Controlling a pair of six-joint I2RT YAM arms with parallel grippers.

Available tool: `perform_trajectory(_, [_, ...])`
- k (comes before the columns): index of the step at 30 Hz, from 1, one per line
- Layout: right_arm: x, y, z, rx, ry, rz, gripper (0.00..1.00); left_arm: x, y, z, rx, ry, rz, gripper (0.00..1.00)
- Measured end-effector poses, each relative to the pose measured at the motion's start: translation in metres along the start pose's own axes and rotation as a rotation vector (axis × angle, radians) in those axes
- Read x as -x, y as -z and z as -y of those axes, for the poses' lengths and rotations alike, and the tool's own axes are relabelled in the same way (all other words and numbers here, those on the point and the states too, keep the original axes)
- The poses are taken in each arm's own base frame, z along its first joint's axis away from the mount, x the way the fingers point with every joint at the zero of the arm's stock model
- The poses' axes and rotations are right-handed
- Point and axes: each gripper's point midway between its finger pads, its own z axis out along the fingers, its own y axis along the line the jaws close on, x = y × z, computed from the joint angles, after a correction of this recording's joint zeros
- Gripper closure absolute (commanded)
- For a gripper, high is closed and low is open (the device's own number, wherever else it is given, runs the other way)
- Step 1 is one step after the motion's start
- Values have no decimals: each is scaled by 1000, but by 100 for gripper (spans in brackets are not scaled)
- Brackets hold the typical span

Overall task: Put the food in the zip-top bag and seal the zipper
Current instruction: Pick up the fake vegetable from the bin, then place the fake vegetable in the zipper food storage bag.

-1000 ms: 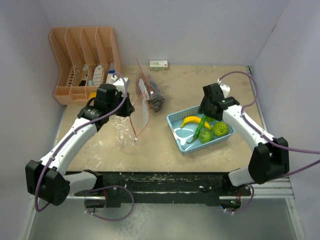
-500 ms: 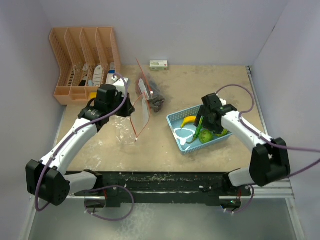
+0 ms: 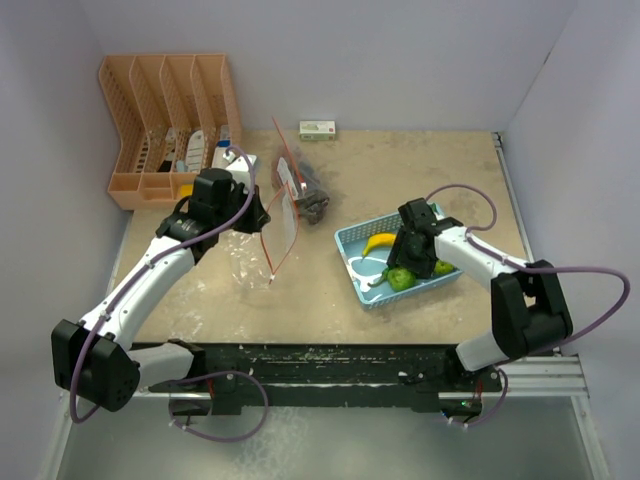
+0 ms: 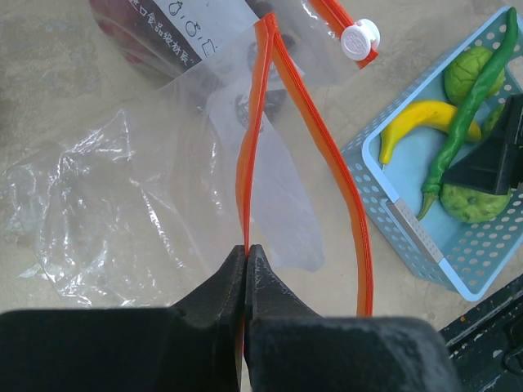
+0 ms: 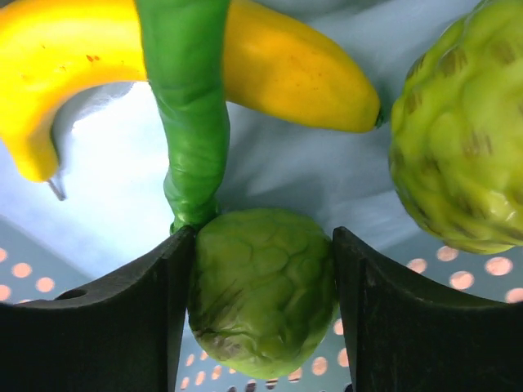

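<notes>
While in basket (image 5: 122, 163), fruit (image 5: 261, 302) within gripper (image 5: 261, 245)

Bag: clear crinkly plastic zip-top bag (image 4: 98, 212), colourless, with black printed characters.
Zipper: thin orange-red zipper strip (image 4: 255, 114), plain; round white slider (image 4: 360, 38).
Banana: curved yellow toy banana (image 5: 286, 65), a few brown specks.
Pepper: long green toy pepper (image 5: 192, 98), plain glossy green.
Fruits: round green toy fruit (image 5: 261, 302) and second round green toy fruit (image 5: 458, 122), the 2 pale green, scaly, brown-streaked.
Basket: light-blue rectangular plastic basket (image 4: 400, 216), dotted with round holes.
Rack: peach-orange slotted plastic rack (image 3: 150, 100), latticed.

Clear bag (image 4: 106, 212) gapes, unzipped; banana (image 4: 421, 119), pepper (image 4: 474, 102) lie in basket (image 4: 466, 260).
</notes>
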Motion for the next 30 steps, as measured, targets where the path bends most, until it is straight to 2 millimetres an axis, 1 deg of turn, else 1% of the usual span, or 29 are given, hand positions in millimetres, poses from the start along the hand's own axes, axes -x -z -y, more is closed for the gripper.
perform_trajectory(1, [-1,-1,-1,9,-1,-1,69,0,0,0,0,0,0,100])
perform_trajectory(2, [-2,-1,-2,18,1,-3,76,0,0,0,0,0,0,100])
perform_trajectory(4, [-3,0,-4,30,-5,-4,85,0,0,0,0,0,0,100])
perform_trajectory(6, [-2,1,-4,36,-5,-1,88,0,0,0,1,0,0,100])
perform_trajectory(9, [-1,8,-5,44,-3,5,89,0,0,0,2,0,-1,100])
perform_trajectory(11, [6,17,-8,56,1,18,89,0,0,-1,4,0,-1,100])
perform_trajectory(13, [21,36,-18,92,4,57,89,0,0,-1,4,0,0,100])
perform_trajectory(14, [32,47,-25,125,3,86,89,0,0,-1,4,0,0,100])
perform_trajectory(18, [74,104,-65,326,5,230,91,0,0,-1,4,-1,0,100])
perform_trajectory(20, [86,128,-87,430,18,278,92,0,0,-1,4,0,0,100])
perform_trajectory(21, [89,140,-101,481,35,297,92,0,0,-1,4,-1,0,100])
perform_trajectory(23, [89,157,-132,565,87,312,91,0,0,-1,4,0,0,100])
perform_trajectory(25, [82,174,-174,663,162,319,91,0,0,-1,4,-1,0,100])
perform_trajectory(27, [71,187,-216,767,231,319,91,-1,0,-1,4,0,-1,100])
perform_trajectory(29, [58,193,-246,856,278,308,91,-1,0,-1,4,0,-1,100])
perform_trajectory(30, [54,193,-253,880,287,300,91,0,0,-1,4,0,0,100])
